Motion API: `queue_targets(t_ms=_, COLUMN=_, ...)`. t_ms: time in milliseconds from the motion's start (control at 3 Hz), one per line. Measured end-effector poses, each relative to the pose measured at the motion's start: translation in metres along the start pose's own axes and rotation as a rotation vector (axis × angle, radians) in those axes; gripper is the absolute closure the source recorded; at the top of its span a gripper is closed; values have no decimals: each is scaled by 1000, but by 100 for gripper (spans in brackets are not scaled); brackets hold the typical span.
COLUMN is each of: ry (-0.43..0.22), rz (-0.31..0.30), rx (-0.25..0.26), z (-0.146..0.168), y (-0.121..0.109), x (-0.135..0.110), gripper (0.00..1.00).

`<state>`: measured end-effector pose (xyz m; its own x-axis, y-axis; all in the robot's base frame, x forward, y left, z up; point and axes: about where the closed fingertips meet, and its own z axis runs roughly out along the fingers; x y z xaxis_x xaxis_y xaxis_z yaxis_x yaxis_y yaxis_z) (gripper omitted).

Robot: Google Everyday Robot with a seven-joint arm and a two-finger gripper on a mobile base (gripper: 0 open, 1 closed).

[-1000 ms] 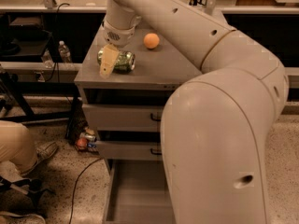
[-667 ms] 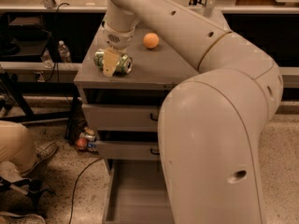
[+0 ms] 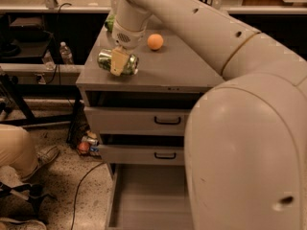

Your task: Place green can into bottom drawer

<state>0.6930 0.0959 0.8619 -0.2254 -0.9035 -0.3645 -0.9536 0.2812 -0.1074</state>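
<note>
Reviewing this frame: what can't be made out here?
Camera view:
bottom drawer: right part hidden by robot arm, front cut off by lower edge.
green can: middle covered by the claw, shut on it at left front of cabinet top.
floor clutter beside cabinet: too small.
</note>
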Motion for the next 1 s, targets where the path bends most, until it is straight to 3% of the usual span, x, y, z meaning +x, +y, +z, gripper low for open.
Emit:
queue_targets(t_ms=333, ry=-59, rz=-23, rx=7, z=-34, y=21, x=18, gripper=100)
queue_targets(t_ms=667, ry=-98, rz=-35, rx=-13, z=-63, y=61, x=64, gripper=100)
queue_targets(t_ms=1000, ry=-94, rz=-33, rx=-103, z=-68, y=111, x=118, gripper=100)
